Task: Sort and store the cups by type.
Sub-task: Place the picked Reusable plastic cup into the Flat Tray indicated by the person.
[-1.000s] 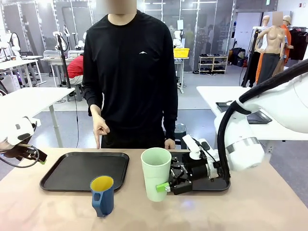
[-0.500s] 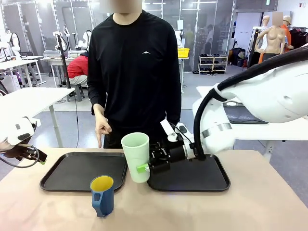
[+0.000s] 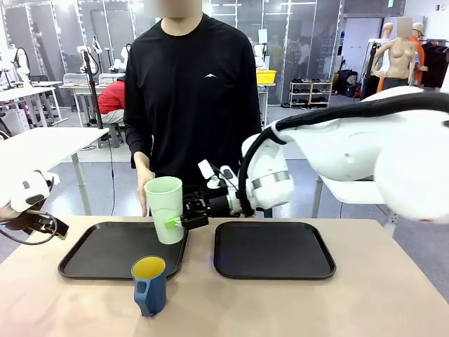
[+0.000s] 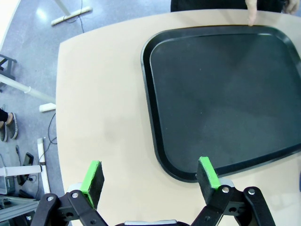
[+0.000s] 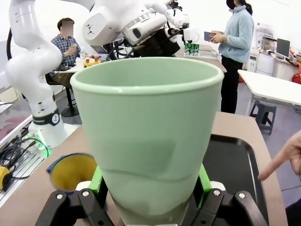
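Right tool (image 3: pixel 175 222) grips the green tumbler (image 3: pixel 163 203), upright between its pads. Blue mug (image 3: pixel 149 284) stands on the desk (image 3: pixel 351 309), below that tool. Left tool (image 4: pixel 150 172) open, empty.

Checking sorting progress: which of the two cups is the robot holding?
The tall pale green tumbler, gripped by the right hand at the left black tray; the dark blue mug, yellow inside, stands free on the tabletop in front of that tray.

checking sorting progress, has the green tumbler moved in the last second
Yes. The green tumbler, held in the right gripper, has gone left: from the right tray's near left corner to over the left tray's right edge.
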You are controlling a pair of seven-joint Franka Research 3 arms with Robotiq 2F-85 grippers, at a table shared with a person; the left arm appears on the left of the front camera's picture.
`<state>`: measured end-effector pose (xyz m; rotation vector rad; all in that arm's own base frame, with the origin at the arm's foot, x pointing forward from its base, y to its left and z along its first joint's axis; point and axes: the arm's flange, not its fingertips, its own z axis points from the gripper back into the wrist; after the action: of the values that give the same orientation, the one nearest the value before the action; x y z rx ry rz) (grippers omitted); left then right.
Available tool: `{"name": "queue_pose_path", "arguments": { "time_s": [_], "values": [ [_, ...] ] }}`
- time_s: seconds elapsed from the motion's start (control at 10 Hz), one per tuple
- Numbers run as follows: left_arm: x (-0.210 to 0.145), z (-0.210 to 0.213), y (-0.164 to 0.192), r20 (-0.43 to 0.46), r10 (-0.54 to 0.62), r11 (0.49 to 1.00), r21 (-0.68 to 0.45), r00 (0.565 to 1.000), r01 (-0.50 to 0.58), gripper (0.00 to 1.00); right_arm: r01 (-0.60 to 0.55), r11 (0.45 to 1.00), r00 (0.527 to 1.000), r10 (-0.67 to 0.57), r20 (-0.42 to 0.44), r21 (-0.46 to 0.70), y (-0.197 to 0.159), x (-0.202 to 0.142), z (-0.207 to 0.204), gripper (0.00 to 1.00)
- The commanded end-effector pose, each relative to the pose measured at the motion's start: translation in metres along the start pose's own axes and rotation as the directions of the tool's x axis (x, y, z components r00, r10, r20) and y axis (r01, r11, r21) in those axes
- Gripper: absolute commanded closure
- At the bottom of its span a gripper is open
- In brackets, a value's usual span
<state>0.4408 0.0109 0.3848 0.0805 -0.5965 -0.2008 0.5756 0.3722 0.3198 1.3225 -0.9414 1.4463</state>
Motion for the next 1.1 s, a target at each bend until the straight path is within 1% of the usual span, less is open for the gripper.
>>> {"name": "queue_pose_path", "arguments": {
  "time_s": [0.0,0.2,0.3,0.5,0.8,1.0],
  "values": [
    [0.000,0.000,0.002,0.000,0.004,1.000,0.002,1.000,-0.004,0.00,0.023,1.000,1.000,-0.023,0.021,0.014,-0.031,-0.003,-0.027,0.16],
    [0.000,0.000,0.002,0.000,0.004,1.000,0.002,1.000,-0.004,0.00,0.002,1.000,0.999,-0.001,0.046,-0.020,-0.043,-0.016,-0.059,0.16],
    [0.000,0.000,0.002,0.000,0.004,1.000,0.002,1.000,-0.004,0.00,-0.015,0.998,0.997,0.020,0.077,-0.059,-0.048,-0.023,-0.070,0.16],
    [0.000,0.000,0.002,0.000,0.004,1.000,0.002,1.000,-0.004,0.00,-0.007,0.994,0.995,0.018,0.097,-0.111,-0.058,-0.037,-0.087,0.16],
    [0.000,0.000,0.002,0.000,0.004,1.000,0.002,1.000,-0.004,0.00,0.016,0.984,0.995,0.002,0.099,-0.176,-0.068,-0.054,-0.103,0.16],
    [0.000,0.000,0.002,0.000,0.004,1.000,0.002,1.000,-0.004,0.00,0.032,0.985,0.997,-0.018,0.081,-0.172,-0.069,-0.062,-0.110,0.16]
  ]
}}
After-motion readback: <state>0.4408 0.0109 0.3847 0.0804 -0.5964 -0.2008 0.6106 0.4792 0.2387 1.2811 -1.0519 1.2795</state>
